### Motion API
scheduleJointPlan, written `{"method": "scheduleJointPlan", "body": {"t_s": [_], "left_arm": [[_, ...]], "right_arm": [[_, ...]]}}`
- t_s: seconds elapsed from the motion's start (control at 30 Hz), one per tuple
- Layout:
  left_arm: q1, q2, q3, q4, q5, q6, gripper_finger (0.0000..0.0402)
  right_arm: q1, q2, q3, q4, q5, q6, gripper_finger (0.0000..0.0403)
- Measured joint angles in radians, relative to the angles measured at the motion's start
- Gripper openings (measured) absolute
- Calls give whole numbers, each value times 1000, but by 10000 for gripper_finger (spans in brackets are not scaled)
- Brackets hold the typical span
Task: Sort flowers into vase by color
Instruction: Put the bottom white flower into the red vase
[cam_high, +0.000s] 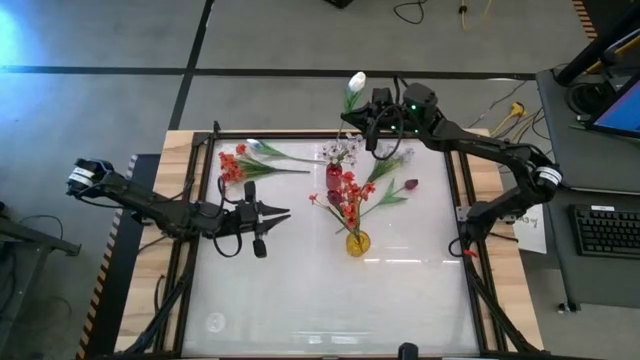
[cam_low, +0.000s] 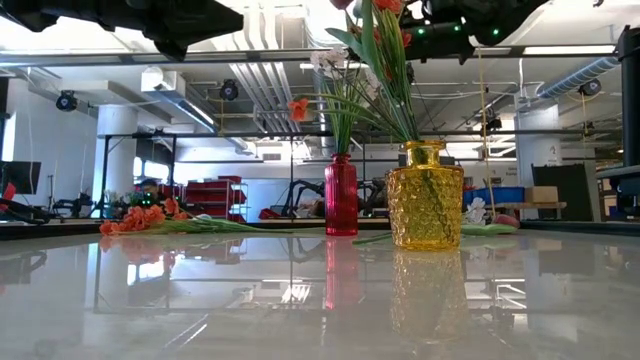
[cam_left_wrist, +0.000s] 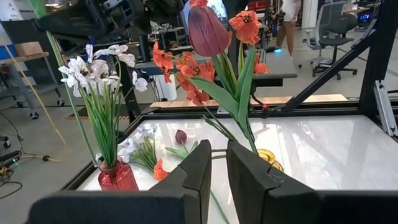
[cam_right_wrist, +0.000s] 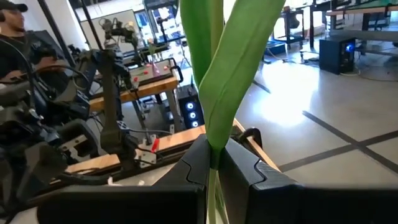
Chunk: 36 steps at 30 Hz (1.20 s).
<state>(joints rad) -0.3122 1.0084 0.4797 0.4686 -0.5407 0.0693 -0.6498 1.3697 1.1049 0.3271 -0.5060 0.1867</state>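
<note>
My right gripper (cam_high: 348, 119) (cam_right_wrist: 214, 155) is up over the table's far edge, just beyond the red vase (cam_high: 333, 180), and is shut on a white tulip (cam_high: 356, 85). The red vase (cam_left_wrist: 118, 177) holds white blossom sprays (cam_left_wrist: 93, 68). The yellow vase (cam_high: 356, 243) holds red-orange blossoms (cam_left_wrist: 180, 65) and a dark red tulip (cam_left_wrist: 208, 28). My left gripper (cam_high: 285, 212) (cam_left_wrist: 219, 165) hovers left of the vases. Only a narrow gap shows between its fingers, and nothing is in it. My right gripper pinches the white tulip by its green stem and leaf bases (cam_right_wrist: 214, 146) between its two fingers. The fingers come in about level from the table's right, across the stem. The flower is lifted clear and roughly upright, its leaves (cam_right_wrist: 230, 56) rising above the fingers.
Loose flowers lie on the far half of the table: a red-orange cluster (cam_high: 232, 165), a white tulip (cam_high: 256, 147), white sprays (cam_high: 395, 160) and a dark red tulip (cam_high: 410, 185). A black frame (cam_high: 200, 200) rims the table. A person (cam_right_wrist: 12, 37) sits in the room beyond.
</note>
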Motion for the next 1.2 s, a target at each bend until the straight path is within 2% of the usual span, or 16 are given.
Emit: {"method": "scheduleJointPlan", "body": {"t_s": [0.47,0.7,1.2], "left_arm": [[0,0,0,-9,0,0,37],[0,0,0,-15,0,0,37],[0,0,0,-14,0,0,37]], "right_arm": [[3,-1,30,-9,-5,16,18],[5,-1,54,-30,-79,52,18],[4,1,53,-137,-78,-28,18]]}}
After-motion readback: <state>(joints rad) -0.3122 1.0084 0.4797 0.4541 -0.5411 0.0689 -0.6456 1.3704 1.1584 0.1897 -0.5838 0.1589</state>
